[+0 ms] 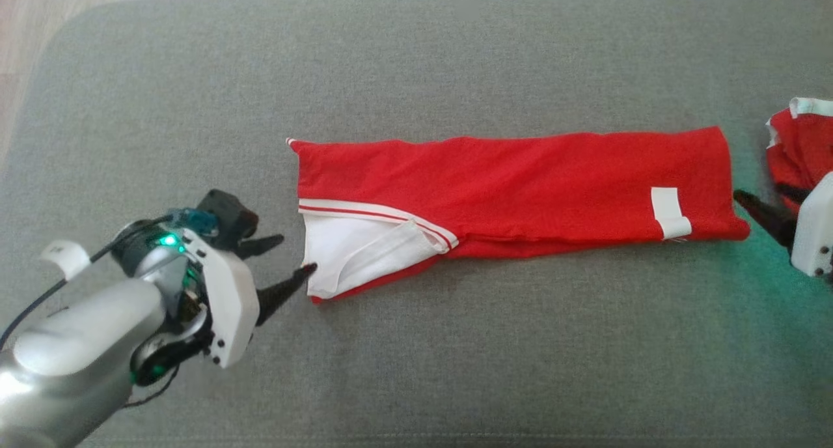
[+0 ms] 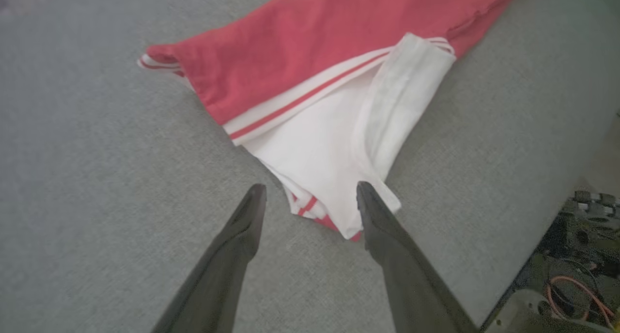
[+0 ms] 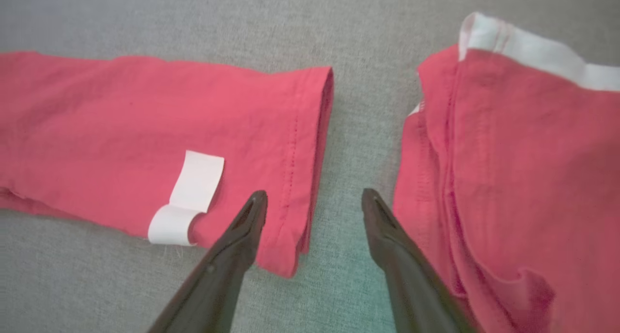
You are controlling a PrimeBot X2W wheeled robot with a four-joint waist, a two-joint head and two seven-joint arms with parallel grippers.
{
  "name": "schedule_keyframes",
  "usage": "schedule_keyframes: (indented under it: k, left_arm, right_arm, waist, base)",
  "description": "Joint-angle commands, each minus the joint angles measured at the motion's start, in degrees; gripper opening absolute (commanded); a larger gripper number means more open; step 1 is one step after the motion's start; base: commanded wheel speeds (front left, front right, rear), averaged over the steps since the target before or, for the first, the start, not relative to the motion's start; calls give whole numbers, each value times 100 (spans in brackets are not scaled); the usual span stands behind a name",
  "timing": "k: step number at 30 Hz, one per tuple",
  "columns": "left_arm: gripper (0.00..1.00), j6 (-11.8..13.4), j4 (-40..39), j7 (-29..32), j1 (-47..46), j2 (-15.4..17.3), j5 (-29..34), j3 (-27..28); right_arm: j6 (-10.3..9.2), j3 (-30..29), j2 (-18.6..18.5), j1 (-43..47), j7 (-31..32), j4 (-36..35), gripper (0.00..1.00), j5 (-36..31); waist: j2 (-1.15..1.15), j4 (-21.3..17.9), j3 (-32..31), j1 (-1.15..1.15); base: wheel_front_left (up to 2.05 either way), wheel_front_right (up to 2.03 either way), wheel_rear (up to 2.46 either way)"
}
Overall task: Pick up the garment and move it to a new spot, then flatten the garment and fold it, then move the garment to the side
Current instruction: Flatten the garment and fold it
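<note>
The garment [image 1: 507, 181] is a red top with white trim, lying folded into a long flat strip across the grey cushion [image 1: 416, 370]. Its white-lined end [image 2: 329, 149] points at my left gripper [image 1: 296, 254], which is open; one fingertip [image 2: 363, 192] lies at the corner of the white cloth. A white label [image 3: 191, 192] sits near the strip's other end [image 3: 310, 129]. My right gripper [image 3: 314, 193] is open just off that hemmed end, straddling its edge, with nothing held. In the head view it [image 1: 758, 193] shows at the right edge.
A second red garment with a white band [image 1: 800, 142] lies crumpled just right of the strip, close to my right fingers [image 3: 387, 236]. Wooden floor [image 1: 39, 18] shows past the cushion's far left corner. Cables and hardware [image 2: 581, 284] sit below the cushion's near edge.
</note>
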Motion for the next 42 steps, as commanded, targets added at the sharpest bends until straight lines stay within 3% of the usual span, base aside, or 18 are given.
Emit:
schedule_keyframes:
  k: [1, 5, 10, 13, 19, 22, 28, 30, 35, 42]
  left_arm:
    - [100, 105, 39, -210, -167, 139, 52, 359]
    - [100, 426, 219, -839, 5, -61, -184, 729]
    - [100, 1081, 448, -1959, 295, -345, -485, 1480]
    - [100, 1195, 432, -2166, 610, -620, -723, 2104]
    - [100, 1405, -125, -2185, 1608, -1396, 582, 4281]
    - [100, 1277, -315, -2185, 2269, -1854, 1251, 5129]
    - [100, 880, -584, -2186, 3252, -2695, 2399, 6298]
    - [100, 808, -633, -2186, 3375, -2835, 2554, 6478]
    - [100, 317, -752, -2186, 3843, -3376, 3273, 7117]
    - [100, -53, -544, -2187, 3927, -3698, 3764, 7474]
  right_arm:
    - [-4, -146, -151, 126, -175, -58, 100, 83]
    - [-4, -438, 16, 118, -781, -116, 100, 175]
    - [-4, -768, 422, 210, -1843, -287, 100, 175]
    - [-4, -927, 639, 317, -2676, -367, 100, -57]
    - [-4, -1360, 1221, 666, -3589, -290, 100, -583]
    - [-4, -1803, 1607, 866, -3656, -359, 100, -1094]
    - [-4, -3287, 2600, 1743, -3663, -889, 100, -2453]
    - [-4, -3498, 2774, 1892, -3663, -957, 100, -2625]
    - [-4, -4063, 3429, 2398, -3664, -1158, 100, -3353]
    - [-4, -4272, 3694, 2558, -3664, -1207, 100, -3822]
  waist:
    - [0, -23, -70, 0]
    - [0, -59, -225, 0]
    - [0, -121, -474, 0]
    - [0, -123, -593, 0]
    - [0, -128, -717, 0]
    - [0, -185, -790, 0]
    - [0, -295, -846, 0]
    - [0, -311, -849, 0]
    - [0, -353, -823, 0]
    - [0, -284, -739, 0]
  base:
    - [0, 0, 0]
    - [0, 0, 0]
    - [0, 0, 0]
    - [0, 0, 0]
    - [0, 0, 0]
    - [0, 0, 0]
    - [0, 0, 0]
    - [0, 0, 0]
    - [0, 0, 0]
    - [0, 0, 0]
